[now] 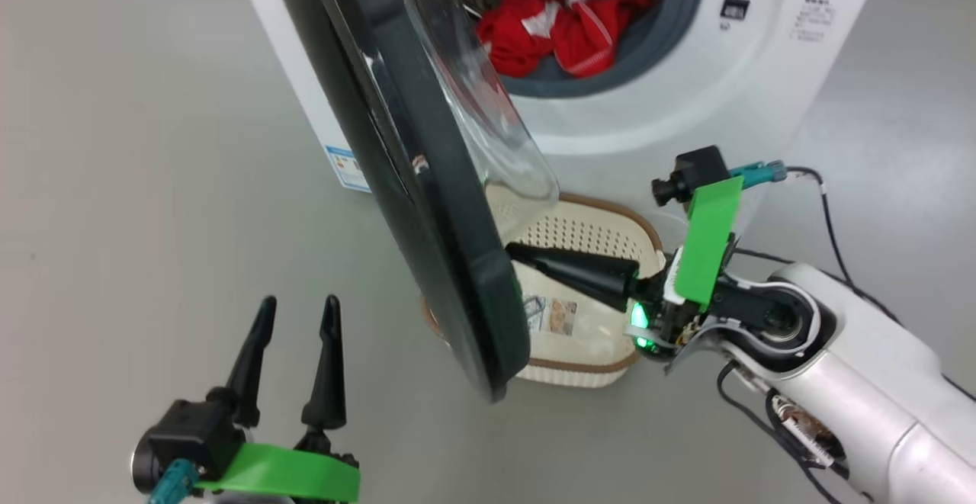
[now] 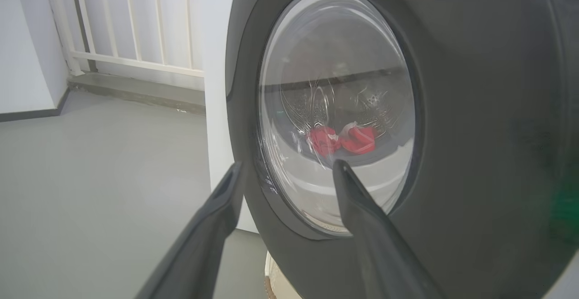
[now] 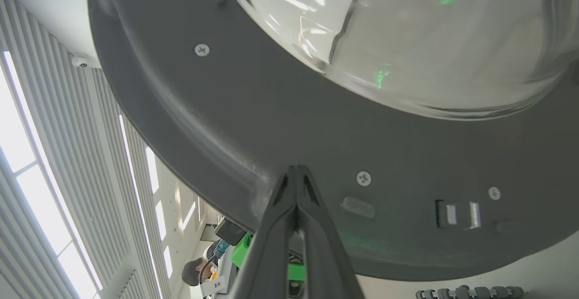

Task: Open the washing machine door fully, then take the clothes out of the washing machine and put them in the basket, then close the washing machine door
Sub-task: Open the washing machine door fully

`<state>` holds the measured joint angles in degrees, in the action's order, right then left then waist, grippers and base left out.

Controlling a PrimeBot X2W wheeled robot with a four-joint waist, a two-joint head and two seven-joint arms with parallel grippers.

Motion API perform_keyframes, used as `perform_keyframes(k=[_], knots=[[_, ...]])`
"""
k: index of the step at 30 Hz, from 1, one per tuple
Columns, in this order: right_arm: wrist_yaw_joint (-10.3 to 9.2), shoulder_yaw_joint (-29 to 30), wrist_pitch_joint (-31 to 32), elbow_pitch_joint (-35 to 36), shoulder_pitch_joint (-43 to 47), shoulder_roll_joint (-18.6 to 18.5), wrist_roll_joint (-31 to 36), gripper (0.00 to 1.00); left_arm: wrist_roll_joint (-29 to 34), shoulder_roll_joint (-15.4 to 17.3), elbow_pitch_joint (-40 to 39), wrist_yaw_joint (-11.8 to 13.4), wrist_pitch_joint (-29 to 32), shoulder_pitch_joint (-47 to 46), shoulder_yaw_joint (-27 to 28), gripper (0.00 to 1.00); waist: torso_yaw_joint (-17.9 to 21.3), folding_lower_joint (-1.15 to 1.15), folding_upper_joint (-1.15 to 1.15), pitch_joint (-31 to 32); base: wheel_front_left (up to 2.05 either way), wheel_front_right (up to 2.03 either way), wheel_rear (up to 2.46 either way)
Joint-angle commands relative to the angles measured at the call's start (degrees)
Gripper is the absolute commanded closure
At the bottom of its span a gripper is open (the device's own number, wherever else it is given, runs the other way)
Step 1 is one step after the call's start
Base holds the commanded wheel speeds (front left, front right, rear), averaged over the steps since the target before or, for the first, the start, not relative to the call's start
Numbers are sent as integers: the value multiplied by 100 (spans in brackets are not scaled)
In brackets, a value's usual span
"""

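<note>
The white washing machine (image 1: pixel 686 107) stands at the top of the head view, with red clothes (image 1: pixel 564 27) lying in its drum. Its door (image 1: pixel 427 207) is partly open and shows edge-on, glass bowl facing the machine. My right gripper (image 1: pixel 512 251) is shut, its tips touching the inner side of the door's black rim (image 3: pixel 226 122), where the right gripper (image 3: pixel 296 168) holds nothing. The cream basket (image 1: pixel 579 229) sits on the floor below the door. My left gripper (image 1: pixel 297 307) is open at the lower left. In the left wrist view, the left gripper (image 2: pixel 287 170) faces the door's outer face (image 2: pixel 475 109).
Grey floor (image 1: pixel 114 184) spreads to the left of the machine. A white railing (image 2: pixel 135 18) and a wall stand behind it. Black cables (image 1: pixel 827 222) trail from my right forearm. A person's head (image 3: pixel 192 272) shows beyond the door's edge.
</note>
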<state>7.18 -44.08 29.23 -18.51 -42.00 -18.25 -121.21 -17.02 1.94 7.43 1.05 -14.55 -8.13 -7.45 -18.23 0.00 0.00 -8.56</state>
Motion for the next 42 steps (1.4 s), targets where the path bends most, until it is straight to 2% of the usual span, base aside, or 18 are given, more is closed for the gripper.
perform_keyframes(k=[1,7,20,34,42], knots=[[31,-81,-28,111,171,141,-22,100,92,94,-91,-4,-45,17,201,0,-243,0,0,277,0,0,0],[31,-242,-46,-92,246,307,66,100,105,94,26,-22,-45,87,213,0,-509,0,0,491,0,0,0],[31,-211,10,-631,284,647,240,100,122,95,194,-84,-45,99,213,0,-1070,0,0,688,0,0,0],[31,-177,192,-1229,11,1051,534,100,7,95,-19,38,-45,229,268,0,-1147,0,0,571,0,0,0],[31,35,74,-1343,54,1103,772,100,6,94,0,30,-45,253,298,0,-1124,0,0,620,0,0,0]])
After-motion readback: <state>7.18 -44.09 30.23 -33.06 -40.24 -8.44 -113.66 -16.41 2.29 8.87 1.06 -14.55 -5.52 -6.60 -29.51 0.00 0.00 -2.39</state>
